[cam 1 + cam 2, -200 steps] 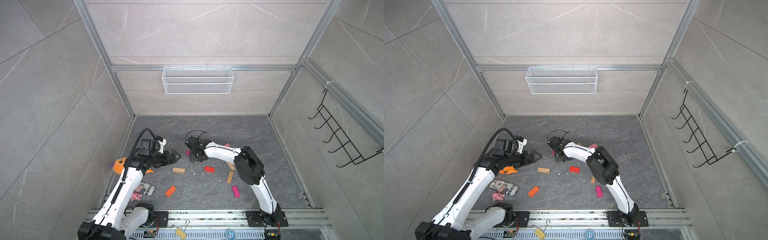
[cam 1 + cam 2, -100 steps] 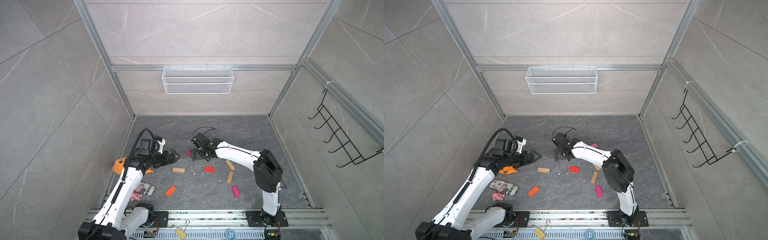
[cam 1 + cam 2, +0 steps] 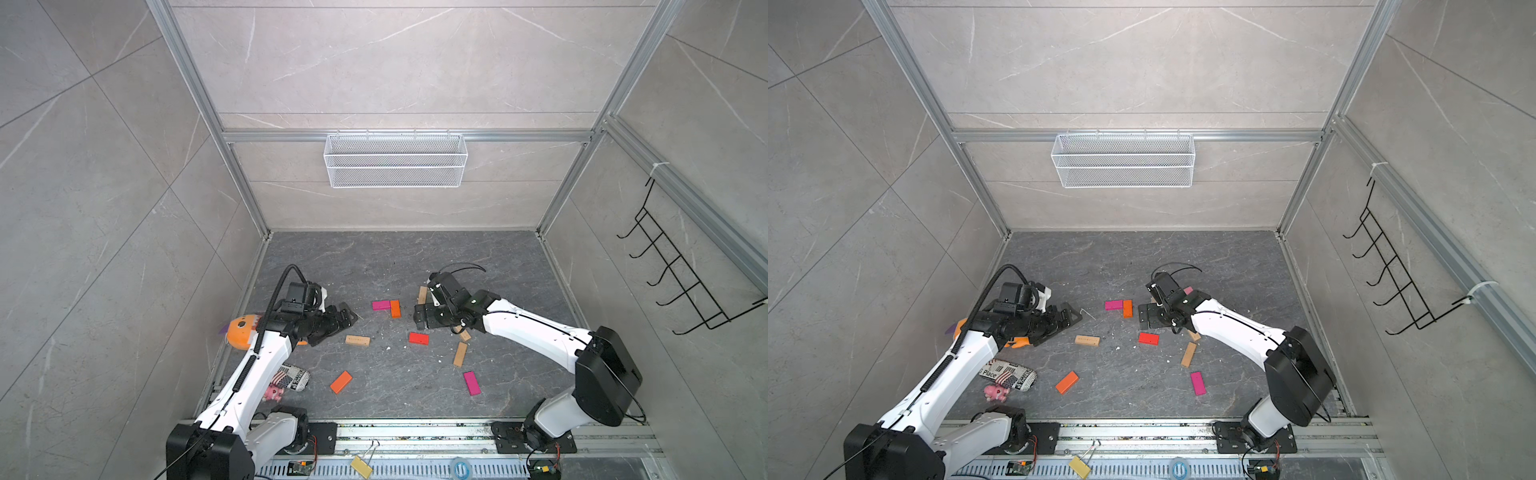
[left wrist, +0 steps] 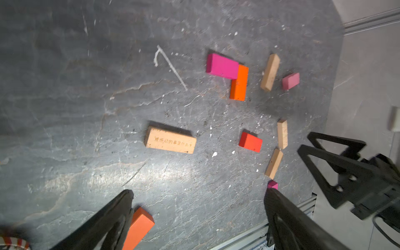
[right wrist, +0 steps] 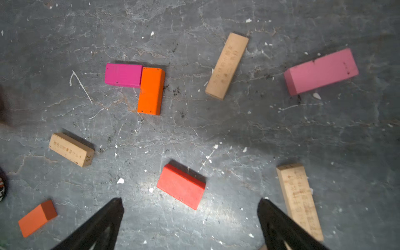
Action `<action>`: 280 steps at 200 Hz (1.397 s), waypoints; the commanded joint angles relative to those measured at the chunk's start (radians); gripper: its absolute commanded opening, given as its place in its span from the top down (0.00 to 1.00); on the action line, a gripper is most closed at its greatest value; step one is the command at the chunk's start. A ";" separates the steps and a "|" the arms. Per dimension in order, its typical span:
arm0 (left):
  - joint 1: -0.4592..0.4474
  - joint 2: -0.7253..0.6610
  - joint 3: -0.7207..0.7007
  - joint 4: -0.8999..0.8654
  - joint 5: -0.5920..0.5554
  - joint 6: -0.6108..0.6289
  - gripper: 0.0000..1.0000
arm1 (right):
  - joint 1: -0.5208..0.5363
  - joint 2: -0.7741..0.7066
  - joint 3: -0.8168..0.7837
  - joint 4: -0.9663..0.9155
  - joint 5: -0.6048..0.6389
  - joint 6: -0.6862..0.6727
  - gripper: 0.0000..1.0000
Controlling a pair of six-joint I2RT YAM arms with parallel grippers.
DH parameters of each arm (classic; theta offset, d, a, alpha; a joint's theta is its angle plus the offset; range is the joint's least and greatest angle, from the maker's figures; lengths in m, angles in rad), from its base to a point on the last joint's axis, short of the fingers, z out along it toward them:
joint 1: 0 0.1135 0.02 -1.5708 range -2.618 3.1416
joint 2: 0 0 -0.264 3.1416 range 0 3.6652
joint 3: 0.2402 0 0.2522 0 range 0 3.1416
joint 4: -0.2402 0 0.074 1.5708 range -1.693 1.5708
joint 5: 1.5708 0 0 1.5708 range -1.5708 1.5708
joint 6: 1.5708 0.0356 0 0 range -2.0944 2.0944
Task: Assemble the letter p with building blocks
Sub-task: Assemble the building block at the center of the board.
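A magenta block (image 3: 381,305) and an orange block (image 3: 395,308) lie touching in an L at mid-floor, also seen as magenta (image 5: 123,75) and orange (image 5: 151,91). Loose blocks lie around: tan (image 3: 357,340), red (image 3: 418,338), tan (image 3: 460,354), magenta (image 3: 471,382), orange (image 3: 341,382), light pink (image 5: 321,71). My left gripper (image 3: 343,324) (image 4: 198,192) is open above the floor left of the L, empty. My right gripper (image 3: 419,318) (image 5: 190,200) is open and empty, right of the L, just above the red block (image 5: 181,186).
An orange plush fish (image 3: 241,328), a printed pouch (image 3: 293,376) and a pink toy (image 3: 274,392) lie by the left arm. A wire basket (image 3: 395,160) hangs on the back wall, a black hook rack (image 3: 681,282) on the right wall. A metal rail (image 3: 415,430) runs along the front.
My right gripper opened wide and drew back to the right, away from the magenta block; the orange block now shows beside it. The left arm has barely shifted.
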 commanded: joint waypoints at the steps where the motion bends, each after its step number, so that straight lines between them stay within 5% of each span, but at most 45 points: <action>1: -0.083 -0.002 -0.006 0.041 -0.098 -0.192 0.04 | -0.016 -0.064 -0.053 0.048 -0.044 -0.026 0.00; 49: -0.312 0.039 -0.068 0.082 -0.370 -0.558 0.05 | -0.042 -0.096 -0.118 0.096 -0.080 -0.026 0.00; 95: -0.349 0.150 -0.103 0.175 -0.376 -0.718 0.00 | -0.050 -0.132 -0.149 0.103 -0.103 -0.029 0.00; 206: -0.347 0.347 -0.031 0.272 -0.434 -0.802 0.01 | -0.051 -0.195 -0.202 0.073 -0.097 -0.026 0.00; 280: -0.328 0.483 0.108 0.241 -0.497 -0.749 0.02 | -0.051 -0.216 -0.213 0.057 -0.093 -0.022 0.00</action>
